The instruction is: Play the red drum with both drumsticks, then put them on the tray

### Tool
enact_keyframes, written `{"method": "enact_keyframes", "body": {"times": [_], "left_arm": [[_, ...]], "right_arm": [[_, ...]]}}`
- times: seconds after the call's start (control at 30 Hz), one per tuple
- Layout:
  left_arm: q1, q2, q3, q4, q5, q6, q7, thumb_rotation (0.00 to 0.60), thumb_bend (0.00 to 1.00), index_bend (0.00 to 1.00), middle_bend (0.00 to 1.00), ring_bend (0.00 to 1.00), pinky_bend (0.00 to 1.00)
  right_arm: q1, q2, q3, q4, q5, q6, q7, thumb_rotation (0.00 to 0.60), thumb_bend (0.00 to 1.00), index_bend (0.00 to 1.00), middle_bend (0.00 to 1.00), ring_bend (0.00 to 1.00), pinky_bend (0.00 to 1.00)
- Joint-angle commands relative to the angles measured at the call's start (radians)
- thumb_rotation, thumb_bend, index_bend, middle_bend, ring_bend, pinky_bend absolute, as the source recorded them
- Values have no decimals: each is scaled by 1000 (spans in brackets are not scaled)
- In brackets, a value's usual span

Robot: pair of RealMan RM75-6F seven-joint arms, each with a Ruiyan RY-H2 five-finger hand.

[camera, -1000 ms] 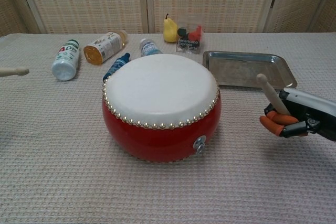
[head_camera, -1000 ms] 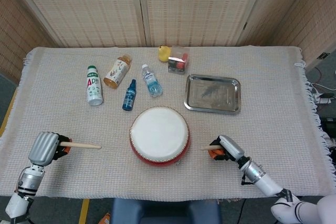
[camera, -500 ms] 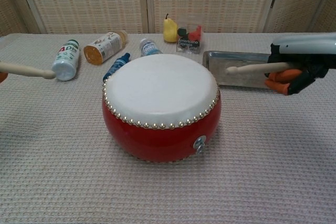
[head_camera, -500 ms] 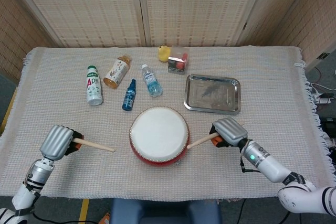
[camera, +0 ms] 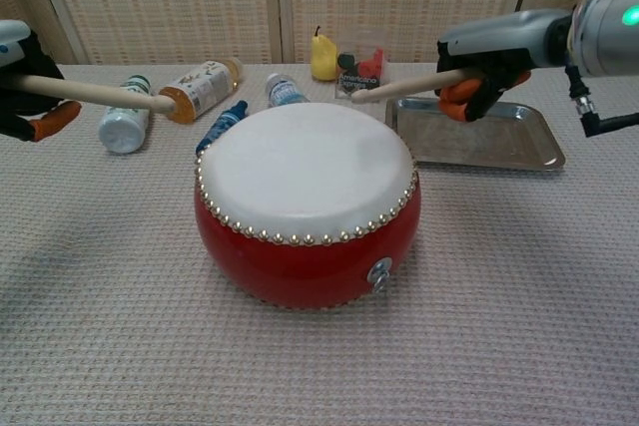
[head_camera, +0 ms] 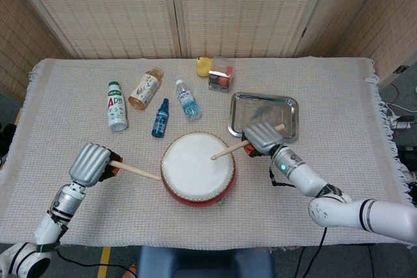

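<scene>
The red drum with a white skin stands at the table's front centre. My left hand grips a wooden drumstick left of the drum, its tip near the drum's left rim. My right hand grips the other drumstick, whose tip hangs over the skin's right part, raised above it in the chest view. The metal tray lies behind and right of the drum, partly hidden by the right hand.
Several bottles lie behind the drum on the left: a white and green one, an orange one, a small blue one, a clear water bottle. A yellow pear and a clear box stand at the back.
Both hands have moved inward toward the drum. The right hand rose and swung its stick over the skin; the left stick's tip came up to the drum's left rim.
</scene>
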Motion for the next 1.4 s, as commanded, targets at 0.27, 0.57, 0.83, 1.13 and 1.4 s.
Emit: {"method": "enact_keyframes", "body": {"times": [0.27, 0.57, 0.83, 1.13, 1.4], "left_arm": [[-94, -45, -57, -22, -115, -119, 170, 600, 534, 1000, 1000, 1000, 1000], [-141, -187, -42, 85, -208, -151, 396, 600, 534, 1000, 1000, 1000, 1000], [-127, -180, -61, 35, -236, -87, 437, 600, 534, 1000, 1000, 1000, 1000], [-112, -77, -96, -94, -239, -58, 330, 600, 534, 1000, 1000, 1000, 1000], [-163, -207, -43, 42, -279, -135, 429, 600, 534, 1000, 1000, 1000, 1000]], "right_arm": [[111, -133, -117, 108, 180, 85, -323, 600, 1000, 1000, 981, 1000, 1000], [39, -27, 8, -47, 44, 165, -123, 600, 1000, 1000, 981, 1000, 1000], [30, -27, 0, -21, 19, 119, -103, 600, 1000, 1000, 981, 1000, 1000], [70, -106, -94, 76, 131, 96, -274, 600, 1000, 1000, 981, 1000, 1000], [15, -3, 30, -76, 2, 180, -103, 600, 1000, 1000, 981, 1000, 1000]]}}
